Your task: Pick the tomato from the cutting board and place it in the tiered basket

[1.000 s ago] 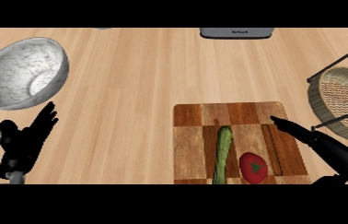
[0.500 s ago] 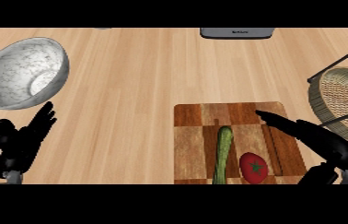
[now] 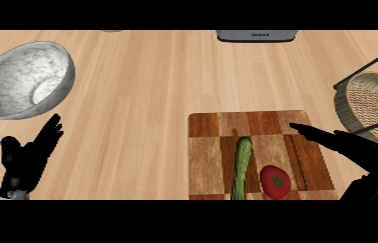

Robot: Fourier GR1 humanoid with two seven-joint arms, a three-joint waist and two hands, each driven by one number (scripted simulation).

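Pale wood planks make up the surface point(image 3: 162, 82). A marbled white bowl point(image 3: 33, 79) sits at its left side. The checkered wooden cutting board point(image 3: 221, 157) lies at lower right, and the woven tiered basket point(image 3: 362, 104) shows at the right edge. A grey appliance point(image 3: 257, 35) at the top carries a small label, too small to read.

The right robot hand point(image 3: 343, 143) reaches over the board's right edge, fingers straight and close together. The left robot hand point(image 3: 29, 157) rests at lower left, fingers spread and pointing up.

A green cucumber point(image 3: 242, 167) lies lengthwise on the board. Just beside it on the right is the tomato point(image 3: 275, 181), red and round with a dark green star-shaped stem. It sits near the board's bottom edge, below and left of the right fingers, untouched.
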